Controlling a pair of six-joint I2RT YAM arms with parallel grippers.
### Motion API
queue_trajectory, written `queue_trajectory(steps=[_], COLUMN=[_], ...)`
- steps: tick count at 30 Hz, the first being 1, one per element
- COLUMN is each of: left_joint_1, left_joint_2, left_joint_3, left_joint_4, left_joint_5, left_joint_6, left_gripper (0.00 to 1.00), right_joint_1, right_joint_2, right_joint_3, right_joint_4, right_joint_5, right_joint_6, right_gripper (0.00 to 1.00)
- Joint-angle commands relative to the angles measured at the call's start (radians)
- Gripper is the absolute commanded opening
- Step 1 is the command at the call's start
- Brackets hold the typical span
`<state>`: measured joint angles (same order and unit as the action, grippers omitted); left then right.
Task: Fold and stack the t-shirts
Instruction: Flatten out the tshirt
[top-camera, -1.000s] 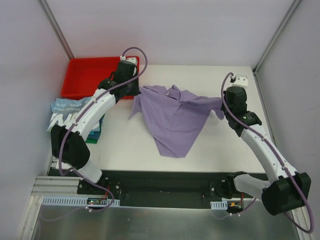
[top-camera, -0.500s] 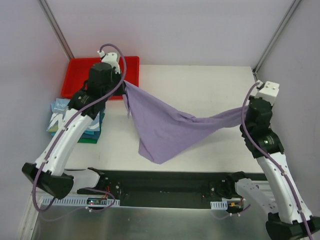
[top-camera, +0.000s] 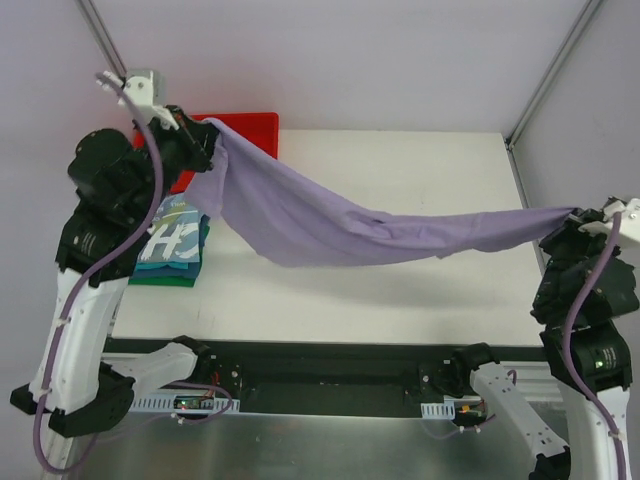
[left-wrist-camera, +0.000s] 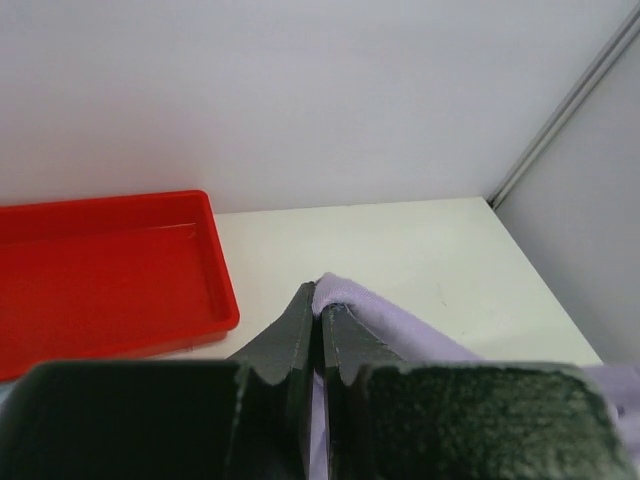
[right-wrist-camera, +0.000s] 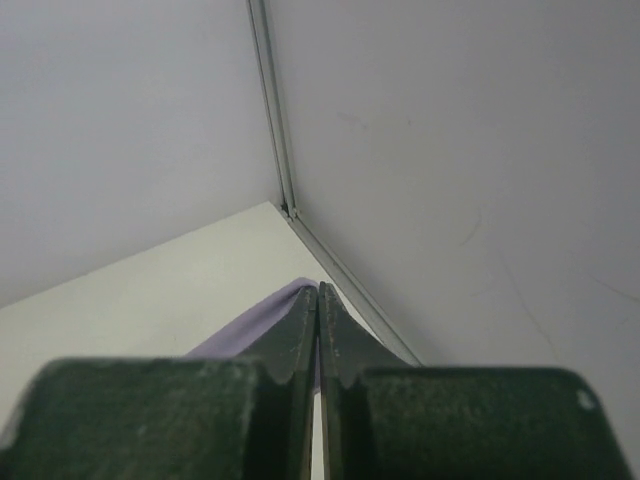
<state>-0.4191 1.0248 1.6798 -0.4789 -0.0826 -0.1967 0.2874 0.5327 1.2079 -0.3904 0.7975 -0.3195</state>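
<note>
The lavender-purple t-shirt (top-camera: 330, 222) hangs stretched in the air between both arms, sagging over the white table. My left gripper (top-camera: 207, 135) is raised high at the far left and shut on one end of it; the cloth (left-wrist-camera: 390, 322) shows pinched at its tips (left-wrist-camera: 320, 305). My right gripper (top-camera: 580, 215) is raised at the far right and shut on the other end; a strip of cloth (right-wrist-camera: 255, 325) shows beside its tips (right-wrist-camera: 318, 290). A stack of folded shirts (top-camera: 172, 245), light blue with white lettering over teal and green, lies at the table's left edge.
A red plastic tray (top-camera: 262, 130) stands at the back left, partly behind the left arm; it also shows in the left wrist view (left-wrist-camera: 110, 270). White walls with metal corner posts (top-camera: 545, 70) enclose the table. A black rail (top-camera: 330, 375) runs along the near edge.
Both grippers have risen and moved apart, left arm to the far left, right arm to the far right. The purple shirt has lifted off the table and is pulled out long between them.
</note>
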Motion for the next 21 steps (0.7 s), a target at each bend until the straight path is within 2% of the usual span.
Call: queue_trajectory(steps=[1, 5, 8, 10, 12, 13, 14, 16, 19, 20, 21], left_joint_1=[-0.001, 0.003, 0.005, 0.003, 0.002, 0.0, -0.001, -0.01, -0.036, -0.049, -0.058], left_joint_2=[0.234, 0.55, 0.868, 1.077, 1.26, 1.29, 1.293, 1.261, 1.16, 1.126, 1.08], left_joint_3=[0.069, 0.21, 0.427, 0.608, 0.766, 0.811, 0.816, 0.793, 0.724, 0.68, 0.645], left_joint_4=[0.043, -0.007, -0.111, -0.197, -0.272, -0.295, -0.296, -0.291, -0.285, -0.283, -0.282], left_joint_5=[-0.048, -0.1, -0.106, -0.047, 0.001, 0.02, 0.046, 0.053, 0.012, 0.009, 0.0], left_joint_6=[-0.003, -0.014, -0.024, -0.029, -0.033, -0.041, -0.041, -0.038, -0.014, -0.006, -0.004], left_gripper=[0.0, 0.0, 0.01, 0.15, 0.42, 0.63, 0.84, 0.99, 0.99, 0.99, 0.99], right_joint_1=[-0.004, -0.025, -0.12, -0.207, -0.284, -0.318, -0.345, -0.363, -0.366, -0.366, -0.369], right_joint_2=[0.114, 0.265, 0.407, 0.51, 0.625, 0.686, 0.737, 0.789, 0.779, 0.762, 0.739], right_joint_3=[-0.001, -0.059, -0.129, -0.174, -0.198, -0.199, -0.191, -0.176, -0.177, -0.18, -0.185], right_joint_4=[-0.105, -0.153, -0.174, -0.168, -0.154, -0.15, -0.15, -0.151, -0.13, -0.124, -0.119], right_joint_5=[-0.014, 0.086, -0.001, -0.159, -0.254, -0.298, -0.335, -0.369, -0.362, -0.359, -0.36], right_joint_6=[0.081, 0.164, 0.235, 0.284, 0.316, 0.318, 0.318, 0.353, 0.391, 0.401, 0.413], right_gripper=[0.0, 0.0, 0.0, 0.0, 0.0, 0.05, 0.22, 0.59, 0.86, 0.98, 0.96])
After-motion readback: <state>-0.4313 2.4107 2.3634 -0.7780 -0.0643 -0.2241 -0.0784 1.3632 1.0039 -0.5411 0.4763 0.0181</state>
